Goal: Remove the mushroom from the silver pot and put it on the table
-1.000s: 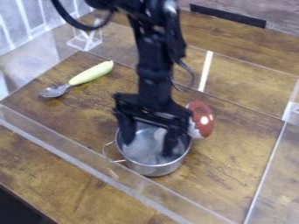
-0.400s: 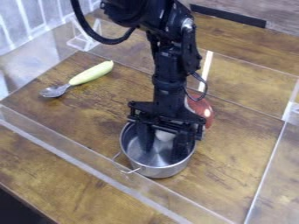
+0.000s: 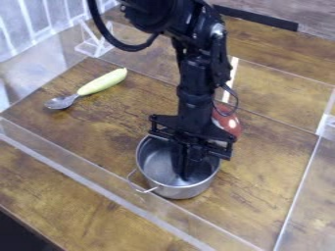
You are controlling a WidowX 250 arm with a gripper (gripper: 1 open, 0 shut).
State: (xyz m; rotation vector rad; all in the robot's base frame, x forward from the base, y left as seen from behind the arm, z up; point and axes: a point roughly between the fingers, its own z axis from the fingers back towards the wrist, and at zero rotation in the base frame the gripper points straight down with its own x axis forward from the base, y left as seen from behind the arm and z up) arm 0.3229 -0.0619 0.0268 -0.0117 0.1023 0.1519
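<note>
The silver pot [image 3: 167, 176] stands on the dark wooden table [image 3: 78, 137], near the front middle. My gripper [image 3: 186, 162] points straight down into the pot with its fingers drawn together, shut. I see nothing between them. The mushroom [image 3: 229, 122] shows only as a reddish cap just right of the arm, at the pot's far right rim. Its stem is hidden behind the arm, and I cannot tell whether the fingers touch it.
A grey spoon with a thick yellow-green handle lies at the left. Clear acrylic strips [image 3: 78, 172] border the work area, and one upright strip [image 3: 233, 74] stands behind the arm. A clear stand [image 3: 92, 44] sits at the back left.
The gripper shifted right over the pot, went down into it, and its wide-open fingers closed together. The mushroom's cap stays at about the same place.
</note>
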